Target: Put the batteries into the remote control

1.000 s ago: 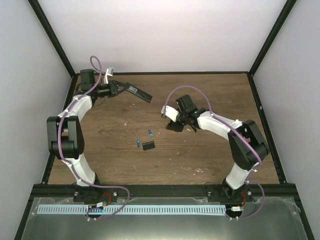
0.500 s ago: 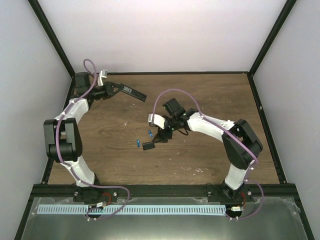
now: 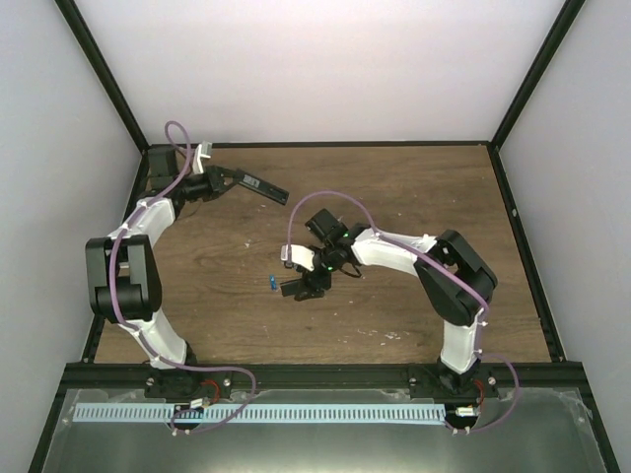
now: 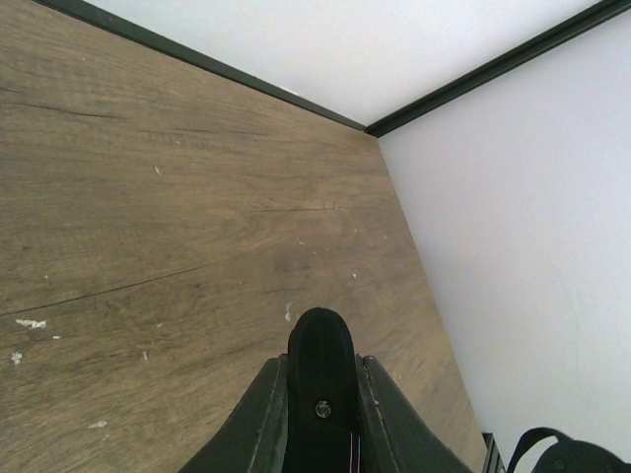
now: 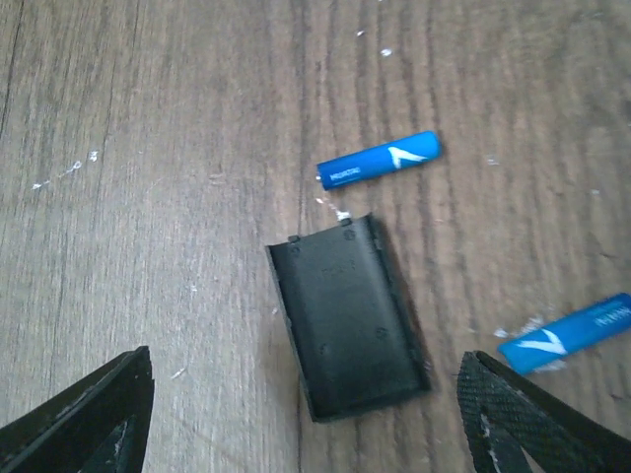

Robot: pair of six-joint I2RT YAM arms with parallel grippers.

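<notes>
My left gripper (image 3: 223, 178) is shut on the remote control (image 3: 258, 184), a long slim black bar held above the far-left table. In the left wrist view the remote's rounded end (image 4: 320, 370) sticks out between my fingers (image 4: 258, 424). My right gripper (image 3: 304, 283) hangs open and empty over the table's middle. In the right wrist view its fingertips (image 5: 89, 419) straddle a small black cover piece (image 5: 347, 315) lying flat. Two bright-blue batteries lie on the wood: one (image 5: 379, 161) just beyond the cover, one (image 5: 580, 332) beside the right fingertip. One battery (image 3: 270, 283) shows in the top view.
The wooden table (image 3: 414, 187) is ringed by a black frame (image 3: 315, 145) and white walls. A metal ledge (image 3: 315, 414) runs along the near edge behind the arm bases.
My right arm has swung left and nearer, from beside the parts to directly over the cover and batteries. My left arm has drawn the remote slightly back to the left.
</notes>
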